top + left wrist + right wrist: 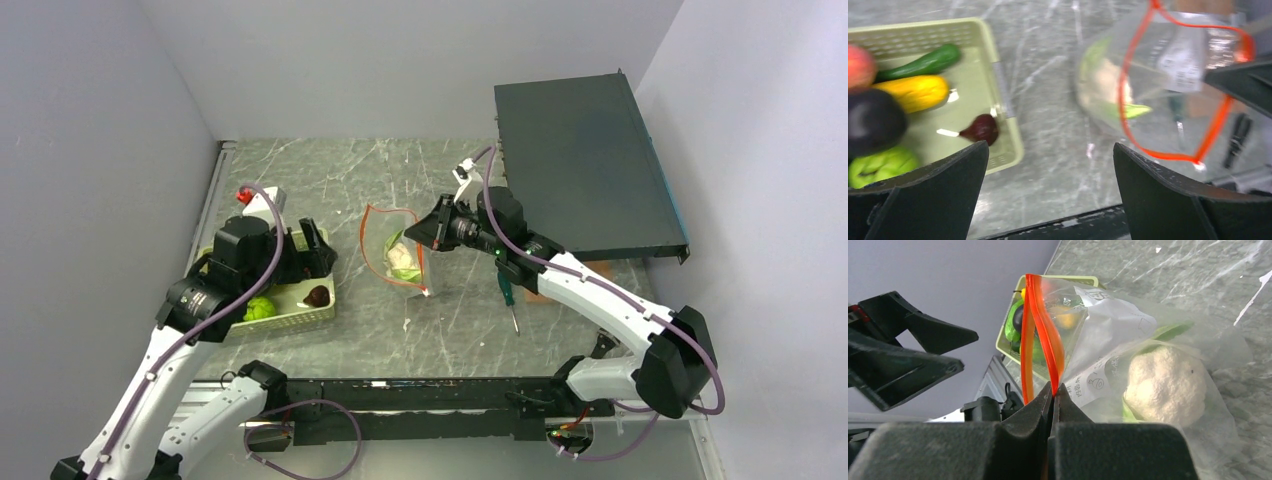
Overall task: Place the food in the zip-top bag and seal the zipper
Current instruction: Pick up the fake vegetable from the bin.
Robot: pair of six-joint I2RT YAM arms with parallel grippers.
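Grey marbled tabletop (420, 335), pale walls (100, 120): right gripper (1053, 388) pinches the zipper (1048, 340), left gripper (1049, 150) gapes empty, seemingly over the basket (1011, 131).

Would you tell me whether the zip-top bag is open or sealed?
Open: the zipper forms a wide loop at the mouth of the zip-top bag, the right gripper pinching its rim.

Overhead rear view; close wrist views, seemingly opposed across bag (1168, 115) (1108, 325)
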